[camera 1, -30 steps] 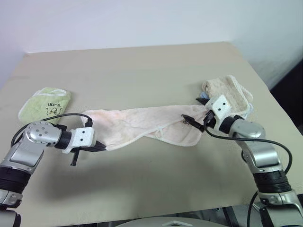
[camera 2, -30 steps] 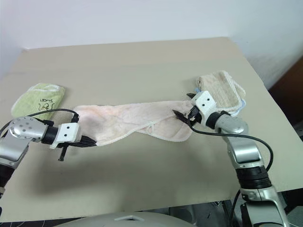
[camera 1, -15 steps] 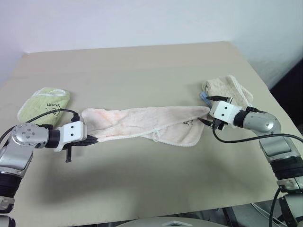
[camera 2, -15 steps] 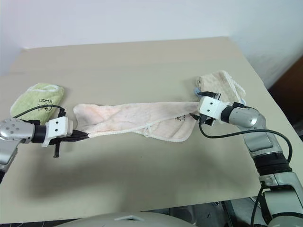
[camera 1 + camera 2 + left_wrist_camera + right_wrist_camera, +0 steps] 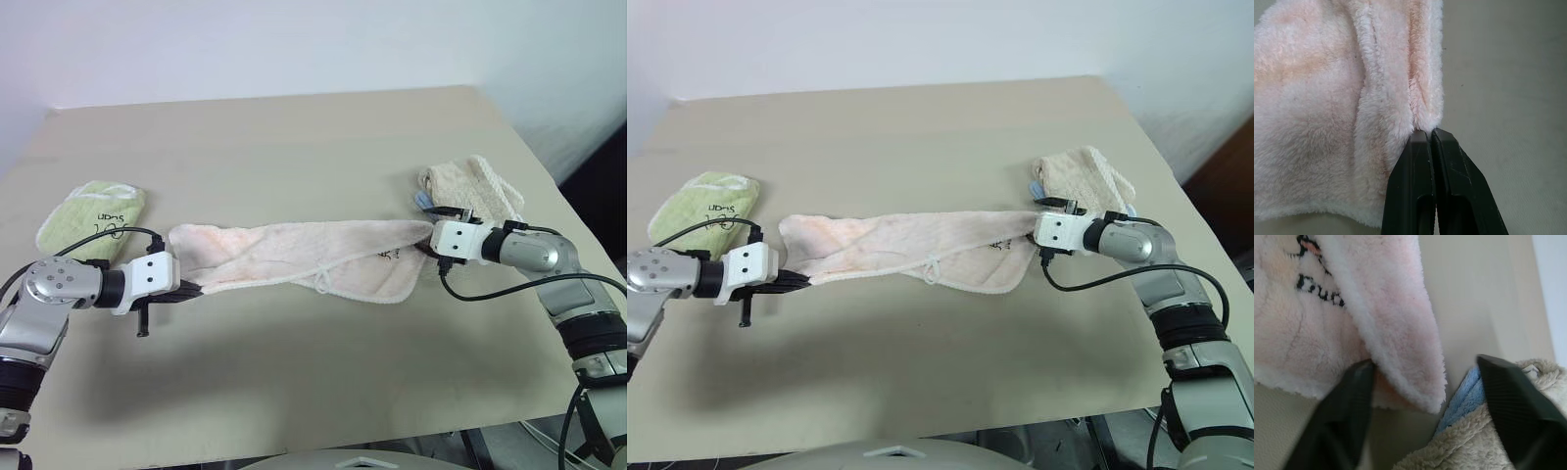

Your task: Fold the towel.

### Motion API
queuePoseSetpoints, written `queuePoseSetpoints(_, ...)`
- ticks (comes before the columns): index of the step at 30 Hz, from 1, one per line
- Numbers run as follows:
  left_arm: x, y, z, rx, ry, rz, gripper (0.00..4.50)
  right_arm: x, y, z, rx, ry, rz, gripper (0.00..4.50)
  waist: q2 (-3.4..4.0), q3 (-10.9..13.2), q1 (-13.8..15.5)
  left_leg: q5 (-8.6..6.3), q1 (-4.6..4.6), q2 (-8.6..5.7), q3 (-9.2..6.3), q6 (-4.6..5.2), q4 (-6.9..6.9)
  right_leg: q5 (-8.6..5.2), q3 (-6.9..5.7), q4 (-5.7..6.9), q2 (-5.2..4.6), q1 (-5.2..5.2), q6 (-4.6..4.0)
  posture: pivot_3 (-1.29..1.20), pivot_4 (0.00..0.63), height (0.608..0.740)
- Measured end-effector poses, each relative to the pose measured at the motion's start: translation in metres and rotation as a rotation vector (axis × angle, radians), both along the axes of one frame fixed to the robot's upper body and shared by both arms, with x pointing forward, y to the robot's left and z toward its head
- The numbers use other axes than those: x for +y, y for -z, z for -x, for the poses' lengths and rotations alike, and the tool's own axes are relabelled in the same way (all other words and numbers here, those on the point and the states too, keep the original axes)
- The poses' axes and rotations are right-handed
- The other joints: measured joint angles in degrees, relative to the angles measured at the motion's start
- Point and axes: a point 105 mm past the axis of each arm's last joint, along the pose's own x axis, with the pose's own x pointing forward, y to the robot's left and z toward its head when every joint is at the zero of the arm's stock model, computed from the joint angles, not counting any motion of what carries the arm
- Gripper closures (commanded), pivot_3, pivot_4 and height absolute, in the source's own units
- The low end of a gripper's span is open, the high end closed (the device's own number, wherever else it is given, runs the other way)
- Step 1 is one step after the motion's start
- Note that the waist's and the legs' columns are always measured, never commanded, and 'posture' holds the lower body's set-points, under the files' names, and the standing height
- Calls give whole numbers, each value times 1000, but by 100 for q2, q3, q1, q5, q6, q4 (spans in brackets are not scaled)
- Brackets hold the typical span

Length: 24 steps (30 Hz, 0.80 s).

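Beige table point(image 5: 294, 382): 3 towels; left claw point(image 5: 1431, 139) pinches towel point(image 5: 294, 257), right claw point(image 5: 1422, 387) apparently gapes.

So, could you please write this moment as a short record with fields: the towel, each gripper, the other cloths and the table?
towel: the pink towel lies stretched long across the table, partly bunched
left gripper: the left gripper is shut on the towel's left end
right gripper: the right gripper is open, fingers on either side of the towel's right corner, not yet clamped
other cloths: green towel at the far left; cream towel with blue trim beside the right gripper
table: beige table
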Motion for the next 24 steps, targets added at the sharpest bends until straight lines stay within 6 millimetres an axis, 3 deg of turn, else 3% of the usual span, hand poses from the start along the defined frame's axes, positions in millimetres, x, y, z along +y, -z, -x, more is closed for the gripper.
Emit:
queuePoseSetpoints(7, 1, 0, -1, -3, -9, 3, 4500, 1, 0, 1, 5, -8, -2, 4467, 0, 0, 0, 0, 0, 0, 0, 0, 0, 0, 0, 0, 0, 0, 0, 0, 150, 731)
queuePoseSetpoints(12, 1, -3, -5, -10, -48, 47, 4500, 3, -4, 0, -8, -21, -12, 4467, 0, 0, 0, 0, 0, 0, 0, 0, 0, 1, 0, 1, 0, 0, 1, 0, 150, 731)
queuePoseSetpoints(15, 2, -15, -13, -45, -93, 99, 4500, 5, -12, -3, -38, -29, -15, 4467, 0, 0, -1, 0, 1, -1, 0, 0, 0, 1, 0, 2, 0, 0, 1, 0, 150, 731)
queuePoseSetpoints(19, -1, -62, -50, -233, -226, 314, 4500, 13, -39, -13, -115, -33, -56, 4467, -3, 1, 30, 1, 3, -3, -5, -2, 7, 12, -3, 10, 1, 3, 18, 0, 150, 731)
queuePoseSetpoints(21, 5, -97, -79, -365, -361, 439, 4500, 15, -60, -24, -170, -19, -81, 4467, -8, 4, 37, 4, 5, -7, -8, -5, 11, 16, -5, 13, 1, 6, 21, 0, 150, 731)
queuePoseSetpoints(24, 14, -147, -105, -518, -485, 566, 4500, 13, -96, -39, -259, 8, -114, 4467, -9, 4, 14, 4, 5, -12, -6, -5, 6, 26, -3, 7, 0, 7, 38, 0, 150, 731)
